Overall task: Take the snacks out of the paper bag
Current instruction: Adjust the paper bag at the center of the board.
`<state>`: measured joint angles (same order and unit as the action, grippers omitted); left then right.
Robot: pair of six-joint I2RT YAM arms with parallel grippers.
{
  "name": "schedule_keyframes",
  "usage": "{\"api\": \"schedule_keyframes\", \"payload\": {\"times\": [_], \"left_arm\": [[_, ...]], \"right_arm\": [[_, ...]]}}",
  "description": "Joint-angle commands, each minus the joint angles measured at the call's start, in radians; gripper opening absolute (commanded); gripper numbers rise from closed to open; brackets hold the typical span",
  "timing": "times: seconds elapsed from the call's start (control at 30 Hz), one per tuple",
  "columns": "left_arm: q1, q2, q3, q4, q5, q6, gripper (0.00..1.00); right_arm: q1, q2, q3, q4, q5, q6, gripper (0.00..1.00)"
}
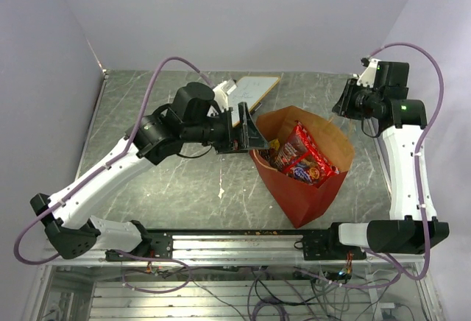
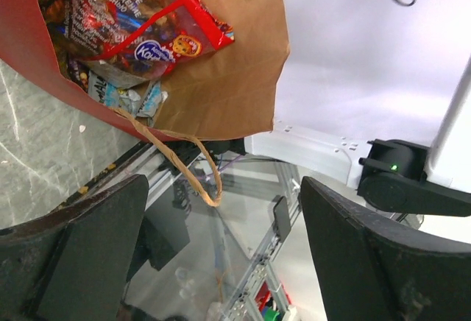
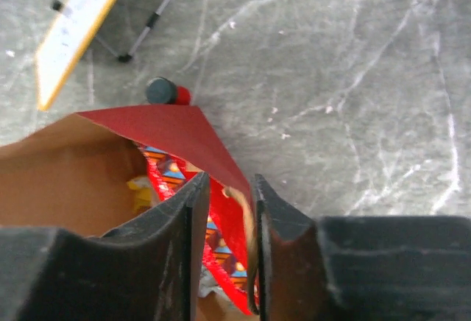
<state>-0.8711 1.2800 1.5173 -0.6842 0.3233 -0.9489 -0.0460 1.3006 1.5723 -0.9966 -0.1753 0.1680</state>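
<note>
the paper bag (image 1: 298,199) stands upright on the desk (image 1: 169,181), mouth facing upward. inside is a red chip bag (image 1: 300,155) printed "вкусное". the left arm stretches to its left rim, left fingers (image 2: 88,240) spread wide, holding nothing. the right arm folds over the far right rim, right fingers (image 3: 169,225) nearly together; whether they hold anything, cannot tell.

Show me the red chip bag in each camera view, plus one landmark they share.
Top view: chip bag right of centre, inside the paper bag.
Left wrist: chip bag at top left, label showing.
Right wrist: chip bag a red sliver just below centre.
Shared landmark: the paper bag's brown inside.
</note>
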Motion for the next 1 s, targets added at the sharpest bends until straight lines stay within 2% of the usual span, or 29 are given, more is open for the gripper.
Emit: {"api": "schedule_keyframes", "payload": {"times": [0.0,0.13,0.33,0.5,0.6,0.7,0.8,0.9,0.97], "left_arm": [[-0.029,0.030,0.061,-0.078,-0.049,0.058,0.94],[-0.045,0.059,0.087,-0.100,-0.054,0.078,0.92],[-0.058,0.067,0.063,-0.082,-0.050,0.086,0.85],[-0.058,0.104,0.085,-0.083,-0.032,0.104,0.63],[-0.057,0.109,0.084,-0.060,-0.023,0.101,0.62],[-0.057,0.117,0.104,-0.099,-0.053,0.127,0.65],[-0.057,0.122,0.127,-0.137,-0.080,0.160,0.68],[-0.058,0.122,0.139,-0.154,-0.091,0.179,0.70],[-0.057,0.114,0.139,-0.148,-0.090,0.196,0.76]], "right_arm": [[-0.008,-0.022,0.075,0.017,-0.095,-0.002,0.23],[-0.008,-0.037,0.118,-0.018,-0.118,0.019,0.00],[-0.008,-0.022,0.249,-0.051,-0.075,0.022,0.00],[-0.009,0.014,0.373,-0.088,-0.017,0.009,0.00],[-0.008,0.015,0.376,-0.108,-0.001,0.013,0.00],[-0.008,0.011,0.376,-0.090,-0.028,0.011,0.00],[-0.008,0.001,0.381,-0.042,-0.127,-0.005,0.00],[-0.006,-0.004,0.326,-0.014,-0.348,-0.035,0.00],[-0.003,-0.026,0.238,0.029,-0.518,-0.019,0.00]]}}
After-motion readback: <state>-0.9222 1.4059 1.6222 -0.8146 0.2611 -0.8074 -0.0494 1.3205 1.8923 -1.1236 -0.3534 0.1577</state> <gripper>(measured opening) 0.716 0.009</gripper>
